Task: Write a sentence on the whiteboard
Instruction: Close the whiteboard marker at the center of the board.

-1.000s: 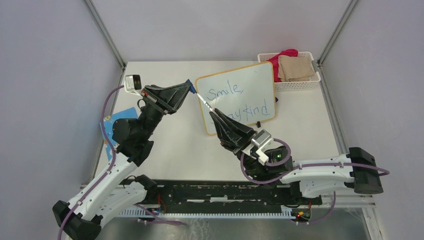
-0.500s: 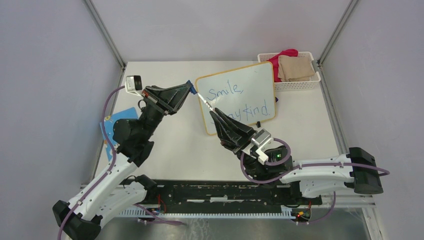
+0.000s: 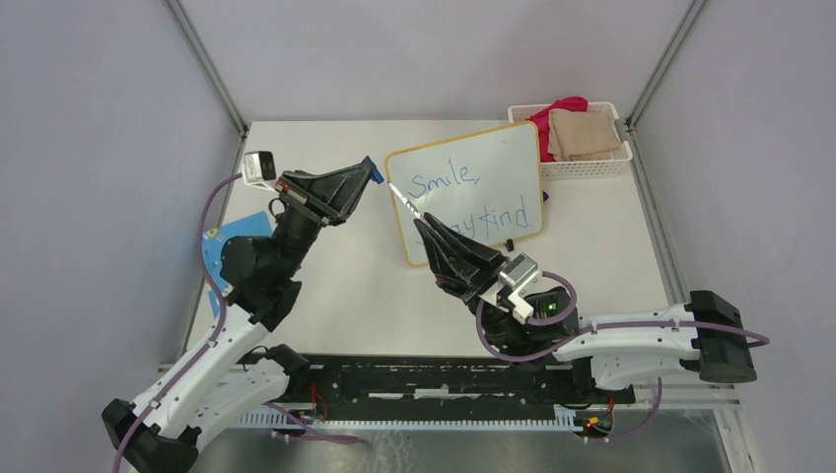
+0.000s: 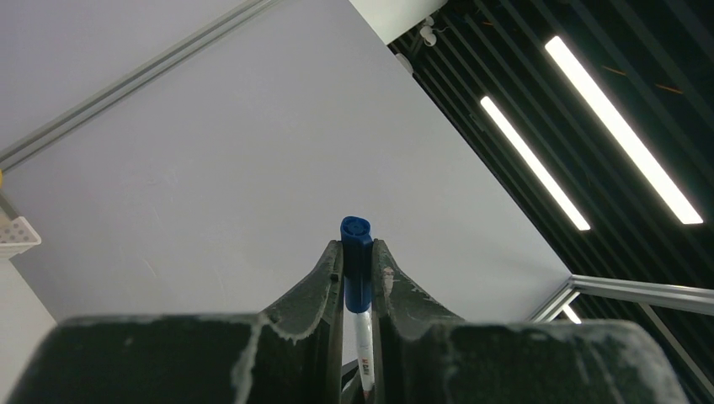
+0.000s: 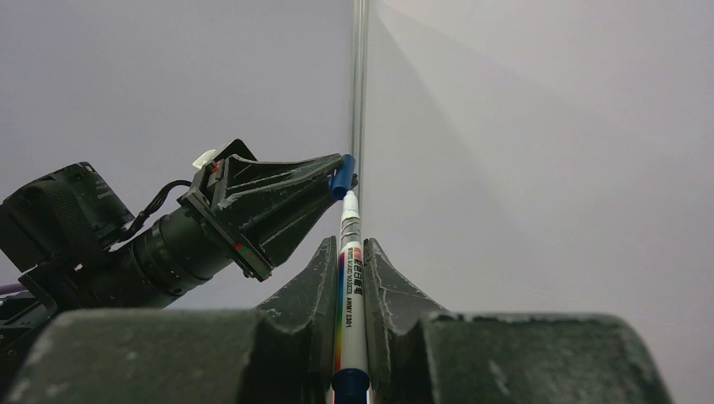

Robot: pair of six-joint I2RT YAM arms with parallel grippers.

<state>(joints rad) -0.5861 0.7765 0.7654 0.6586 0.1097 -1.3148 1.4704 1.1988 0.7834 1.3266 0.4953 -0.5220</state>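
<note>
The whiteboard (image 3: 493, 158), white with an orange frame, lies tilted at the table's back middle. The sentence (image 3: 446, 181) is in blue: "Smile," above a second line whose start is hidden by my right gripper (image 3: 419, 219). That gripper is shut on a white marker (image 3: 402, 200) (image 5: 351, 278) that points up-left. My left gripper (image 3: 373, 172) (image 4: 357, 248) is shut on the marker's blue cap (image 3: 369, 168) (image 4: 356, 269). The cap (image 5: 340, 177) sits right at the marker's tip, and a small gap shows between them from above.
A white basket (image 3: 592, 166) with a red and a tan cloth stands at the back right, beside the board. A blue patterned card (image 3: 222, 236) lies at the left edge under the left arm. Grey walls close in the table.
The left gripper with the cap has drawn slightly left, away from the marker tip. The right gripper and marker have barely moved.
</note>
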